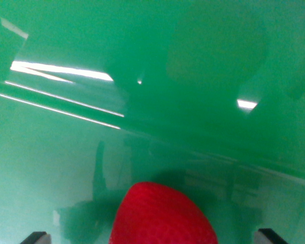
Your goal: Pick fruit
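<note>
Glossy green surface (66, 168) fills the wrist view; from its left, one dark fingertip (35, 237) pokes up at the bottom edge, the red strawberry (162, 216) sits bottom-centre between the tips, and the other tip shows at the right, so the gripper (155, 238) stands wide and apart from the fruit. It looks light, soft and easily bruised, best pinched gently across its broad sides. No labels or writing are visible.

Two dark, flat-edged fingertips (36, 237) of the gripper (152, 238) are showing at the bottom corners; nothing further of the arm is appearing.
</note>
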Tool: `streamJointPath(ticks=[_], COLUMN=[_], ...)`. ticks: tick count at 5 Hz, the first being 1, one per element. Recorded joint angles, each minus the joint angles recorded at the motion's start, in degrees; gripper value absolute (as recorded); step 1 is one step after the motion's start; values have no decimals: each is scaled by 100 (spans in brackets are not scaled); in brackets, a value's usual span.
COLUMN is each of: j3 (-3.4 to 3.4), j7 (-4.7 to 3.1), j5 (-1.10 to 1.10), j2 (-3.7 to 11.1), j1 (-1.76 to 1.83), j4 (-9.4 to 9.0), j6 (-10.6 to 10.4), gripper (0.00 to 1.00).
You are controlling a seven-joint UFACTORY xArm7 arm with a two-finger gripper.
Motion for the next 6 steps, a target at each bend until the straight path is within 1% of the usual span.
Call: streamJointPath(ticks=[5,6], j3=[1,1], j7=[-3,-3], j5=[1,1], j2=[3,3], j1=[1,1], j4=[-6,-6], j6=[-9,-9], gripper=[0,100])
